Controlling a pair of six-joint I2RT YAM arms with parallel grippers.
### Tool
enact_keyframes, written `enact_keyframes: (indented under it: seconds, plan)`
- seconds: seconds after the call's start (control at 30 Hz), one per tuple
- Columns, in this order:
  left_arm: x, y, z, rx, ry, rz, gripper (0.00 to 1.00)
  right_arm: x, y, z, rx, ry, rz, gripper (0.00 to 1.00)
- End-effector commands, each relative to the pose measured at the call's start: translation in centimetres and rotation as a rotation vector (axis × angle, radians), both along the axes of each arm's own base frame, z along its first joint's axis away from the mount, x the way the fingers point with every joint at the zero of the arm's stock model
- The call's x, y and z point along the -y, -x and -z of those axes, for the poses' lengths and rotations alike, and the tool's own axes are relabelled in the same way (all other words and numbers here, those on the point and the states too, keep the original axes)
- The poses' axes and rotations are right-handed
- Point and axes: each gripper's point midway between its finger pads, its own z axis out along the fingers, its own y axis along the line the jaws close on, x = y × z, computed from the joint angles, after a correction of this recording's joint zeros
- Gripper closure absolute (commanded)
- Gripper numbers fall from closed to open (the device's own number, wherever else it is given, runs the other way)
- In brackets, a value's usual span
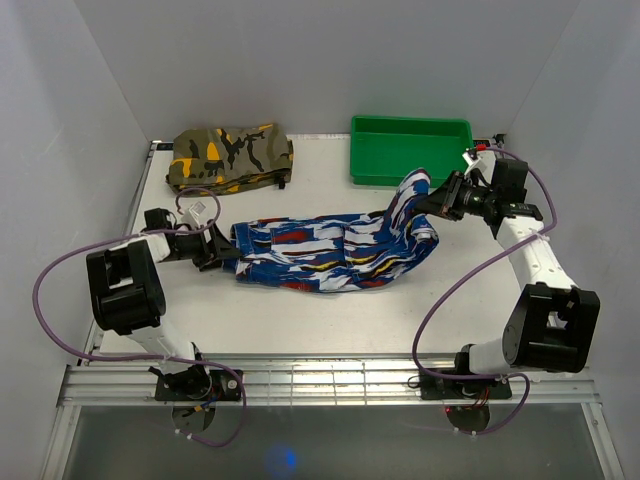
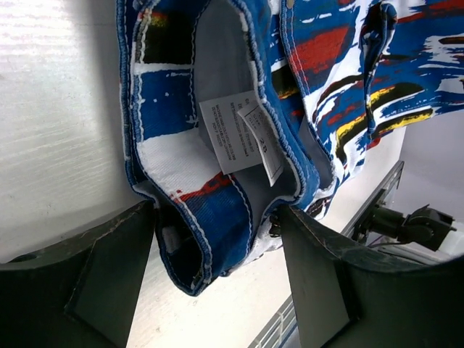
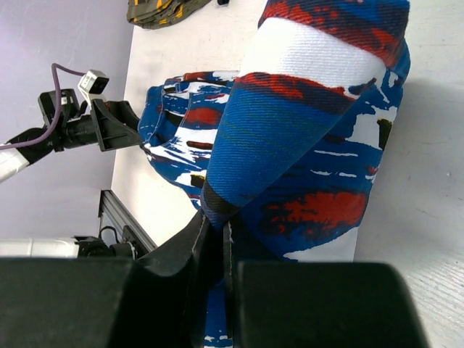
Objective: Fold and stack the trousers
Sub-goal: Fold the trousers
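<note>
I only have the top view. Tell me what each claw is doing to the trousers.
Observer: The right claw is shut, pinching a fold of the trousers between its tips.
Operator: Now the left one.
Observer: The left claw is open, with its fingers wide apart on either side of the waistband.
Operator: Report which side of the waistband shows.
Observer: The inside. Two white labels show there in the left wrist view.
</note>
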Motion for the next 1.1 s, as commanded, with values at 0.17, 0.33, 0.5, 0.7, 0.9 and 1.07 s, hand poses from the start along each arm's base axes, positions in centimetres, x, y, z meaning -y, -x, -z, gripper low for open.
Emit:
enact_keyframes:
  seconds: [0.17,0.33,0.5,0.7,0.9,1.07]
  plan:
    - [-0.8,-0.7,-2.9,0.038,0.151,-0.064,0.2,0.0,-1.3,-3.1,0.115,0.012,0.003,0.92]
    - [0.7,-0.3,-4.3,0.065,0.258,0.001,0.21,0.0,-1.6,-3.2,0.107,0.004,0.013,0.92]
    - [1.6,0.0,-2.4,0.023,0.22,0.017,0.29,-0.4,-2.1,-3.8,0.108,-0.019,0.02,0.92]
    - [1.9,0.4,0.0,-0.051,0.198,0.007,0.58,-2.9,-2.7,-3.9,0.121,-0.036,-0.006,0.92]
    - [2.2,1.2,0.1,-0.067,0.195,0.009,0.97,-8.3,-2.7,-3.8,0.132,-0.083,-0.079,0.92]
    - [2.6,2.8,0.9,-0.1,0.182,0.01,1.0,-13.3,-1.9,-4.9,0.136,-0.136,-0.16,0.92]
